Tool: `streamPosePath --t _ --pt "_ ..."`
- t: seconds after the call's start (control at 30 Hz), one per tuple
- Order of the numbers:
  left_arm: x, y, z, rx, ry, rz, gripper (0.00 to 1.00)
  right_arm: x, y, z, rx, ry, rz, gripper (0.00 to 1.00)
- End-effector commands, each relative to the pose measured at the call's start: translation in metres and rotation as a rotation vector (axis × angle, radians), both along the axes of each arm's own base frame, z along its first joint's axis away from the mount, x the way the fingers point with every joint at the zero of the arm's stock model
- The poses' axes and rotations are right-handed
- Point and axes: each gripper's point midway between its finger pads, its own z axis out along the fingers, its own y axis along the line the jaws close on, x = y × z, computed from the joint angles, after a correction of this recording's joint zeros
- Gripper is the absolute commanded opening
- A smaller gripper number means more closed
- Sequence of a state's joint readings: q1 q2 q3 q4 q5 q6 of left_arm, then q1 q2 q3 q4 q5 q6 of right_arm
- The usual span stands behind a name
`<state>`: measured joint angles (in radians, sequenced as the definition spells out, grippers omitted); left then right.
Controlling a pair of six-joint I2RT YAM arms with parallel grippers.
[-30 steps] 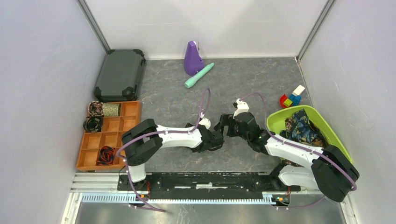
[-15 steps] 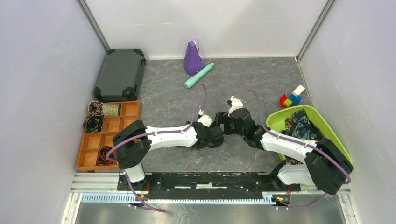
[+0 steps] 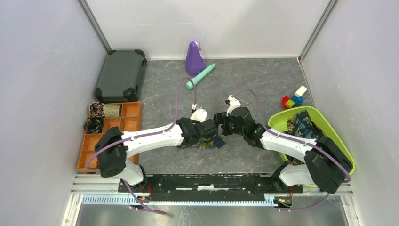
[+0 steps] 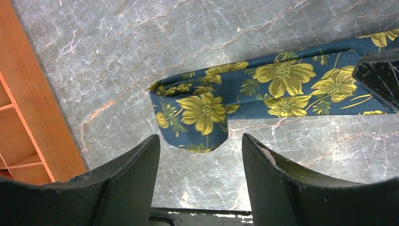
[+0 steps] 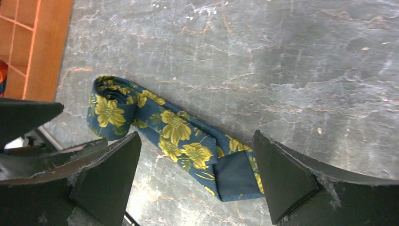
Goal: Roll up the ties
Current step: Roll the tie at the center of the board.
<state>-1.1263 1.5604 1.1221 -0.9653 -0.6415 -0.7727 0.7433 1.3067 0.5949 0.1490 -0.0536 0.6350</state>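
At your far left, the wooden tray (image 3: 131, 113) lies by the wall with coiled ties (image 3: 94, 124) in the compartments along its left side, and a black-and-red coil (image 3: 107, 157) in the compartment nearest the arm bases. Beyond the tray lies a closed black case (image 3: 121, 75). Your left arm reaches across to the middle of the table. There the left gripper (image 4: 201, 155) stands with its fingers well parted, holding nothing. Its wrist camera shows the folded end of the navy tie (image 4: 263, 87) on the stone-patterned table (image 4: 141, 42), just ahead of the gap between the fingers and touching neither one. That tie, printed with yellow flowers, lies flat in front of the arms. From the right wrist you see one end wound into a small loose coil toward the tray, while the rest runs as a strip to a plain dark end. The right gripper (image 5: 197, 174) faces the left one from close by. It is spread wide and also holds nothing, and the plain end of the tie lies below and ahead of its fingers; neither finger touches the cloth. At the back stand a purple cone-shaped object (image 3: 193, 59) and a teal cylinder (image 3: 200, 76). To your right, the green bin (image 3: 278, 121) holds more ties (image 3: 303, 128) in a heap, with coloured blocks (image 3: 294, 100) just behind it.
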Motion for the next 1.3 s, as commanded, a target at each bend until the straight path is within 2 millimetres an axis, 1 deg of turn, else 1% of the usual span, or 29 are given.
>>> streamPosePath --t 0.0,0.07,0.17,0.23,0.3,0.33,0.47,0.53,0.7,0.83,0.97,1.1,1.17,1.27 --pt "0.003 0.021 0.02 -0.07 0.007 0.0 0.71 0.0 0.029 0.027 0.109 -0.009 0.07 0.95" --pt "0.003 0.032 0.025 -0.129 0.011 0.01 0.71 -0.006 0.041 0.03 0.147 0.004 0.101 0.95" --pt "0.003 0.048 0.026 -0.222 0.019 0.037 0.71 -0.018 0.065 0.037 0.212 0.028 0.152 0.91" --pt "0.004 0.06 0.02 -0.28 0.035 0.073 0.71 -0.027 0.084 0.041 0.251 0.042 0.19 0.89" --pt "0.004 0.067 0.015 -0.342 0.051 0.104 0.71 -0.034 0.099 0.039 0.283 0.072 0.213 0.85" --pt "0.004 0.07 0.012 -0.368 0.055 0.119 0.7 -0.037 0.105 0.039 0.298 0.082 0.221 0.83" --pt "0.005 0.072 0.015 -0.412 0.036 0.145 0.7 -0.044 0.121 0.032 0.339 0.128 0.23 0.72" --pt "0.007 0.075 0.013 -0.418 0.034 0.168 0.69 -0.045 0.126 0.029 0.346 0.143 0.221 0.69" --pt "0.008 0.074 0.007 -0.474 0.032 0.19 0.68 -0.042 0.133 0.022 0.345 0.169 0.203 0.63" --pt "0.008 0.076 0.005 -0.506 0.03 0.207 0.68 -0.039 0.138 0.015 0.339 0.182 0.192 0.62" --pt "0.009 0.078 0.004 -0.521 0.025 0.22 0.68 -0.041 0.145 0.007 0.328 0.202 0.206 0.58" --pt "0.011 0.079 0.004 -0.525 0.018 0.227 0.68 -0.04 0.145 -0.001 0.317 0.215 0.202 0.55" --pt "0.011 0.079 0.002 -0.528 0.016 0.228 0.68 -0.041 0.146 -0.005 0.309 0.22 0.209 0.51" --pt "0.011 0.077 0.0 -0.546 0.016 0.226 0.68 -0.042 0.144 -0.009 0.295 0.225 0.209 0.48"
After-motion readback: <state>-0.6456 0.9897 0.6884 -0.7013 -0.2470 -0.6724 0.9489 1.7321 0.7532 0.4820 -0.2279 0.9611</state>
